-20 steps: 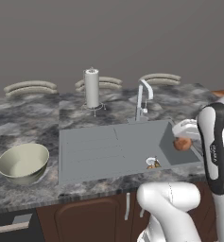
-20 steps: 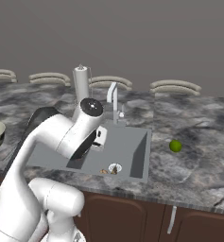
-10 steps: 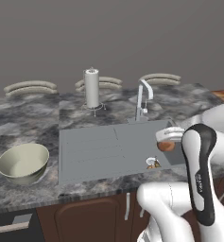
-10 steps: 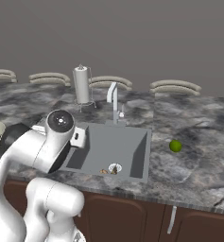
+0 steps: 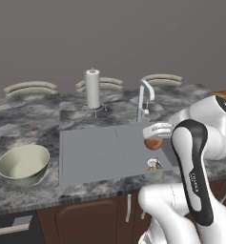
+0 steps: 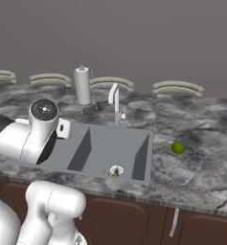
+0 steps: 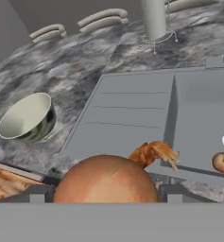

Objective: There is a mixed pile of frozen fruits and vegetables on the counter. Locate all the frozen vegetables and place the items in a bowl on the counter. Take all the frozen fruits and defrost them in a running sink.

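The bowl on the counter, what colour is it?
Pale cream-green bowl, clearest in the hand view.

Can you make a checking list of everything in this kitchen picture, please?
Surface: dark marbled counter with a grey sink set in it.
Job's things: reddish-brown lump held over the sink; orange-brown lump in the basin by the drain; lime-green ball on the counter right of the sink; bowl empty, left of the sink.
Clutter: paper towel holder, curved-backed chairs at the back.
Grippers: gripper closed on the reddish-brown lump.
Cables: nothing seen.
Surroundings: grey wall, brown cabinets.
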